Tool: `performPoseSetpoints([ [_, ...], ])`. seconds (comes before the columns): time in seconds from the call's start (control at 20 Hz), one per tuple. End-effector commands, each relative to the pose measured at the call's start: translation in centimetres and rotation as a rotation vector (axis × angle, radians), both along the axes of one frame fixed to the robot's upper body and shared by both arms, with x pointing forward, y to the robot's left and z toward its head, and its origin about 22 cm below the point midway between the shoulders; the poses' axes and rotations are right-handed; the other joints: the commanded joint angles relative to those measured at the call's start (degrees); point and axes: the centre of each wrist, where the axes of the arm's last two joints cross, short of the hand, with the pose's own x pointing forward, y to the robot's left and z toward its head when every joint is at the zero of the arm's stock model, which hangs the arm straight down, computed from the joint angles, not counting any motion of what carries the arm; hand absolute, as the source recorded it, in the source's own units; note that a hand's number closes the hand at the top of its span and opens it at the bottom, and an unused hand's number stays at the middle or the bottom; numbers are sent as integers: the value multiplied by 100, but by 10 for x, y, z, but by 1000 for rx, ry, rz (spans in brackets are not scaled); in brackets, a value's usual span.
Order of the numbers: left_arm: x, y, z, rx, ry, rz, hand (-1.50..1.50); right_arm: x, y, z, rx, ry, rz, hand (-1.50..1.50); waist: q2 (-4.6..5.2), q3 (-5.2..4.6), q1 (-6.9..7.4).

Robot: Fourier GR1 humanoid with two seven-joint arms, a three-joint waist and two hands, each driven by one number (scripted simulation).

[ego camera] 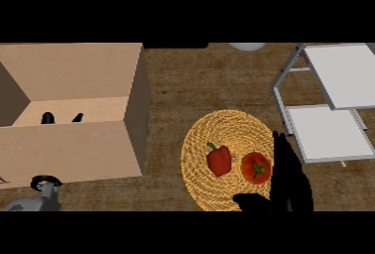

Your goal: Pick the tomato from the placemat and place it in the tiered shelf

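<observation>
Light: dim, even, warm over the desk (pixel 183 84).
Shadows: dark inside the cardboard box (pixel 66 99).
Glare: shelf trays (pixel 341 74) bright, pale.

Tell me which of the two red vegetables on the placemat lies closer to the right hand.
The tomato: round, with a green star-shaped stem, lying right beside the right hand. The red pepper, longer and stalked, lies on its far side, further left on the placemat.

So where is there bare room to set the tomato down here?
Both white shelf tiers lie bare. Brown counter is free between the cardboard box and shelf. The placemat is crowded low: pepper, tomato, right hand.
</observation>
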Motion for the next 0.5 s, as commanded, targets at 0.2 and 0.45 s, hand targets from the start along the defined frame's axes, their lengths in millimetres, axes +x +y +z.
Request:
performPoseSetpoints([
  [0.2,-2,-1,-17,22,85,-10,0,5,-8,-13,-45,5,-57,-150,38,-28,-39],
  [0.45,-8,-18,-23,16,62,-28,0,26,-17,-20,-23,-33,-51,-150,39,-27,-20],
])
